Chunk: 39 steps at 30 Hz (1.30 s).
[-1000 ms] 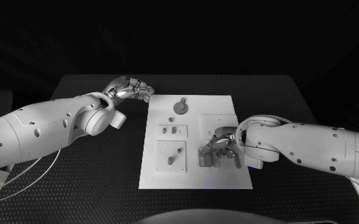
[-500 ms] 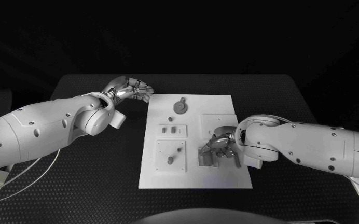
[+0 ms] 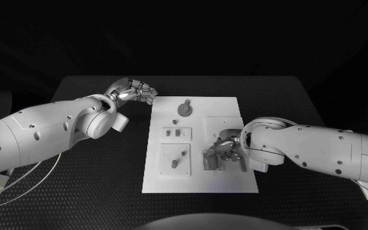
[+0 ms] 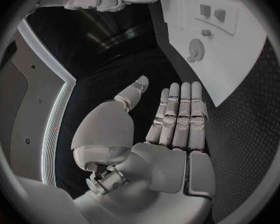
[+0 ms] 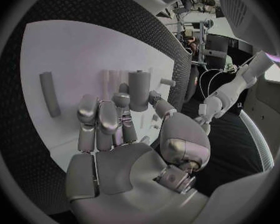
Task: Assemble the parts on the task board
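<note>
A black, finely textured counter (image 3: 92, 187) fills the foreground — behind its far edge, the room falls away into unlit darkness, nothing distinguishable there.

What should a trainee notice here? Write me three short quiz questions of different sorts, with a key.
1. Which hand is over the task board?
2. True or false: the left hand holds a part.
3. The round grey part lies: A) on the board's far end; B) on the board's near end; C) on the black table beside the board.

Key:
1. The right hand, over the board's right side.
2. False. The left wrist view shows its fingers straight, with nothing in them.
3. A.
</note>
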Tool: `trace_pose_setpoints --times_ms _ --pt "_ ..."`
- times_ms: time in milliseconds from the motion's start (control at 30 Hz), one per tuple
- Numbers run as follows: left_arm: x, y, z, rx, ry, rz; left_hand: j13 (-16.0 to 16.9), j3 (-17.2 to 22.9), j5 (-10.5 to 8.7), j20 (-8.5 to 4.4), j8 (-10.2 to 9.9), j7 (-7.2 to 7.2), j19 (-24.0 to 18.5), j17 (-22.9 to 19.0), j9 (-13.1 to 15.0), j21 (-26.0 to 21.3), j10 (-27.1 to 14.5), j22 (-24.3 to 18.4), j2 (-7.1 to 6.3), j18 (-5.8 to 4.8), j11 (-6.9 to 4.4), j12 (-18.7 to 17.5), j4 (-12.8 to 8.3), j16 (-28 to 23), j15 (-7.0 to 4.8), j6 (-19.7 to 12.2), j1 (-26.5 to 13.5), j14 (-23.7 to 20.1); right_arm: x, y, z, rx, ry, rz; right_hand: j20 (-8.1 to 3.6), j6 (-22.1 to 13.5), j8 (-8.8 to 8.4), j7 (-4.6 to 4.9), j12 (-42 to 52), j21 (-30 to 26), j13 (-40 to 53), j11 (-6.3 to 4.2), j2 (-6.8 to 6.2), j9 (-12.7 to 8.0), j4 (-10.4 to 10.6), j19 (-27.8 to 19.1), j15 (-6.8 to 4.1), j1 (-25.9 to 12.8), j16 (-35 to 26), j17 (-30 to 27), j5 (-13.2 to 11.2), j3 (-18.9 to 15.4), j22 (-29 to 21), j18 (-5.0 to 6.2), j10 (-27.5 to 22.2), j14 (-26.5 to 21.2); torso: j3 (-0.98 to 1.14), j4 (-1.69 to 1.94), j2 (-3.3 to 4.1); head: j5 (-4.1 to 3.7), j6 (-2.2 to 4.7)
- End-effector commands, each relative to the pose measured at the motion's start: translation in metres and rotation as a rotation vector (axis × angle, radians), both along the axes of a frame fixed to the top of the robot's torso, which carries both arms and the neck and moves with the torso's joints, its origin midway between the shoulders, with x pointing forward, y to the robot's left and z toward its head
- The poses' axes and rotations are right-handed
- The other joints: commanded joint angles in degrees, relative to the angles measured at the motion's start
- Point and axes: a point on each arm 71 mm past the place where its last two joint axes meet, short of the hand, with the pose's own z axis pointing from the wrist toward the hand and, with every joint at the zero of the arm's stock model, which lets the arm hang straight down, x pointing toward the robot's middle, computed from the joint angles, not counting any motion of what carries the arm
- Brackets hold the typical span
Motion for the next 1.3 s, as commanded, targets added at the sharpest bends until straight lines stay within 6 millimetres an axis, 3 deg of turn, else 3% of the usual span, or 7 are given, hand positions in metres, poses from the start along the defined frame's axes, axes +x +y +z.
trace_pose_setpoints --times_ms 33,100,133,233,800,900,1300 --pt "-0.0002 -0.0014 0.0007 -0.009 -0.002 -0.005 -0.08 -0.03 0.03 0.12 -0.25 0.2 -0.08 -0.1 -0.08 -0.16 -0.07 -0.05 0.07 0.7 0.32 0.28 0.37 -0.1 0.39 0.1 -0.42 -0.12 -0.0017 0.0024 -0.003 -0.001 -0.005 -0.001 0.28 0.03 -0.43 0.13 -0.34 -0.27 -0.05 0.01 0.04 -0.07 0.35 -0.26 -0.15 -0.67 -0.31 -0.1 0.14 0.13 0.8 4.85 0.02 -0.22 0.01 -0.03 0.03 0.05 0.04" --pt "-0.0002 -0.0013 0.0007 -0.009 -0.002 -0.004 -0.08 -0.03 0.03 0.12 -0.25 0.2 -0.08 -0.1 -0.08 -0.16 -0.07 -0.05 0.07 0.7 0.32 0.28 0.37 -0.1 0.39 0.1 -0.42 -0.12 -0.0019 0.0025 -0.0031 -0.002 -0.004 -0.001 0.28 0.03 -0.43 0.13 -0.34 -0.27 -0.05 0.01 0.04 -0.07 0.35 -0.26 -0.15 -0.67 -0.31 -0.1 0.14 0.13 0.8 4.85 0.02 -0.22 0.03 -0.01 0.0 0.07 0.02" --pt "-0.0002 -0.0013 0.0006 -0.009 -0.001 -0.005 -0.08 -0.03 0.03 0.12 -0.25 0.2 -0.08 -0.1 -0.08 -0.16 -0.07 -0.05 0.07 0.7 0.32 0.28 0.37 -0.1 0.39 0.1 -0.41 -0.12 -0.0021 0.0025 -0.0033 -0.003 -0.002 0.001 0.38 -0.61 -0.81 0.3 -0.5 -0.4 -0.1 0.15 -2.69 -0.23 0.78 -0.41 -0.02 -2.22 -0.95 -1.03 0.09 -0.76 0.76 4.84 -0.27 -0.87 0.03 -0.02 -0.01 0.08 -0.01" --pt "-0.0003 -0.0012 0.0005 -0.009 0.0 -0.004 -0.1 -0.03 0.03 0.12 -0.25 0.2 -0.1 -0.1 -0.09 -0.16 -0.08 -0.05 0.03 0.71 0.33 0.27 0.34 -0.1 0.4 0.1 -0.38 -0.13 -0.0023 0.0026 -0.0037 -0.003 -0.001 0.001 0.16 -0.75 -0.96 0.31 -0.6 -0.73 -0.1 0.17 -3.66 -0.26 1.8 -0.46 -0.02 -2.33 -1.26 -1.16 0.24 0.52 0.59 4.85 -0.52 -1.0 0.03 -0.03 0.01 0.09 -0.03" --pt "-0.0005 -0.0009 0.0002 -0.008 0.003 -0.006 -0.26 -0.03 0.03 0.17 -0.26 0.22 -0.2 -0.15 -0.11 -0.16 -0.16 -0.01 -0.23 0.7 0.37 0.26 0.03 -0.11 0.47 0.05 -0.02 -0.23 -0.0035 0.0047 -0.0046 -0.002 0.006 0.021 -0.08 -1.03 -1.2 0.46 -0.61 -0.99 -0.02 0.31 -5.6 -0.17 3.12 -0.31 0.06 -2.65 -1.99 -1.86 0.16 1.8 0.53 4.85 -0.82 -1.45 0.02 -0.02 0.0 0.03 0.01" --pt "-0.0005 -0.0009 0.0001 -0.008 0.004 -0.007 -0.27 -0.03 0.03 0.18 -0.26 0.22 -0.2 -0.16 -0.11 -0.15 -0.16 -0.01 -0.21 0.7 0.38 0.26 0.05 -0.11 0.47 0.05 -0.04 -0.23 -0.0033 0.0046 -0.0045 -0.001 0.004 0.019 -0.12 -1.01 -1.18 0.5 -0.53 -0.94 0.04 0.32 -4.23 -0.06 2.55 -0.25 0.09 -1.8 -1.98 -1.75 0.06 2.13 0.6 4.85 -0.84 -1.39 0.03 -0.03 0.01 0.07 -0.01" --pt "-0.0006 0.0 -0.0003 -0.007 0.009 -0.008 -0.3 -0.05 0.03 0.19 -0.26 0.23 -0.21 -0.17 -0.12 -0.15 -0.16 0.0 -0.18 0.69 0.39 0.26 0.1 -0.11 0.48 0.05 -0.09 -0.24 -0.0024 0.0043 -0.0038 0.016 -0.008 0.024 0.34 -0.31 -0.86 0.42 -0.22 -0.43 0.08 0.25 7.01 0.59 -4.06 -0.39 0.14 2.29 -1.48 -0.72 0.1 2.09 0.97 4.85 -0.4 -0.7 0.03 0.01 -0.01 0.07 -0.04"
